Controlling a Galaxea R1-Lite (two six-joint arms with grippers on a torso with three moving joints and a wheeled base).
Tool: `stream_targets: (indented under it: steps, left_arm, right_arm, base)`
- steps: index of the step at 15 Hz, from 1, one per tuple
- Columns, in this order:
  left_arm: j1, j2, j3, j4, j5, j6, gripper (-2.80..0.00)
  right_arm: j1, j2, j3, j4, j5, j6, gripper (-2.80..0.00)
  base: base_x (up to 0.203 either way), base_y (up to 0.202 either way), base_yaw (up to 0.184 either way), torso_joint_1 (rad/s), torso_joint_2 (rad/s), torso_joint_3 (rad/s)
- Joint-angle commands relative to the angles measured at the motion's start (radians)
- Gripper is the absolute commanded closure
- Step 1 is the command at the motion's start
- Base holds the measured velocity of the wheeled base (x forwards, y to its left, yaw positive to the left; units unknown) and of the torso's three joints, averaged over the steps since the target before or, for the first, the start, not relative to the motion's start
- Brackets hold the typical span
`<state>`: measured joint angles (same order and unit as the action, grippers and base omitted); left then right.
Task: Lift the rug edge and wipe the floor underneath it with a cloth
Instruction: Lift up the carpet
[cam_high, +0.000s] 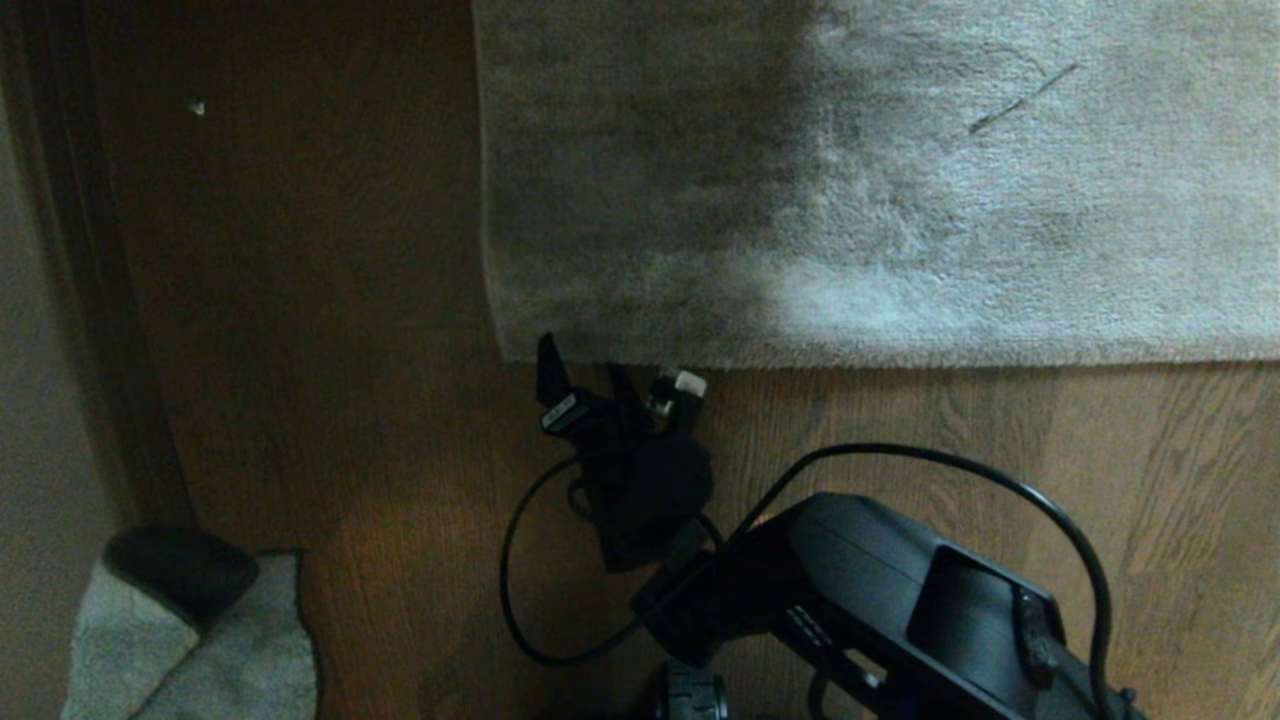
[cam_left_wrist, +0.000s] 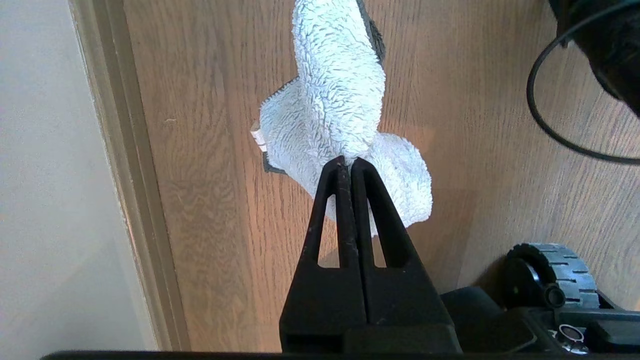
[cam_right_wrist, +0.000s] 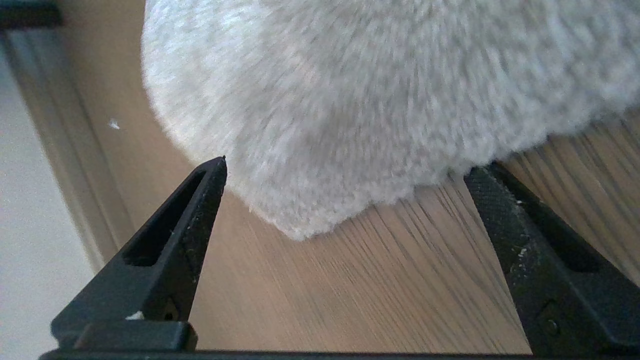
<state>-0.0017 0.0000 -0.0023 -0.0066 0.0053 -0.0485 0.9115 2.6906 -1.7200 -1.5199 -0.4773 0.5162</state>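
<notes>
The light grey-beige rug (cam_high: 900, 200) lies flat on the brown wood floor (cam_high: 350, 400). Its near edge (cam_high: 800, 358) and square corner (cam_high: 503, 352) sit just ahead of my right gripper (cam_high: 615, 368). In the right wrist view that gripper (cam_right_wrist: 347, 167) stands open, low over the floor (cam_right_wrist: 350, 290), with the rug corner (cam_right_wrist: 300, 227) reaching between its fingertips and apart from both. My left gripper (cam_left_wrist: 346, 161) is shut on the pale terry cloth (cam_left_wrist: 340, 100), which hangs above the floor (cam_left_wrist: 200, 175). In the head view the cloth (cam_high: 240, 650) is at the lower left.
A wall and skirting board (cam_high: 60, 300) run along the left side, close to the cloth. A black cable (cam_high: 950, 470) loops over my right arm. A wheel of my base (cam_left_wrist: 555, 265) stands near the left gripper. A small white speck (cam_high: 196, 107) lies on the floor.
</notes>
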Motion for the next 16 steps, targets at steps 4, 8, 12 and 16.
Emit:
stream_targets:
  steps: [4,8,12,16]
  left_arm:
    - [0.0,0.0,0.001,0.0,0.001,-0.001,0.0]
    - [0.0,0.0,0.001,-0.001,0.001,-0.001,0.0]
    - [0.0,0.0,0.001,0.0,0.001,-0.001,0.0]
    - [0.0,0.0,0.0,-0.001,0.001,-0.001,0.0]
  right_arm:
    - [-0.01,-0.011,-0.038,-0.05,0.017,0.002,-2.8]
    - [-0.038,-0.029,-0.087,-0.05,0.019,0.007,-2.8]
    - [-0.038,-0.055,-0.088,-0.05,0.053,-0.032,-2.8]
    - [-0.039,-0.097,-0.085,-0.05,0.085,-0.083,-2.8]
  base:
    - [0.0,0.0,0.0,0.0,0.0,0.0]
    - [0.0,0.0,0.0,0.0,0.0,0.0]
    - [0.0,0.0,0.0,0.0,0.0,0.0]
    - [0.0,0.0,0.0,0.0,0.0,0.0]
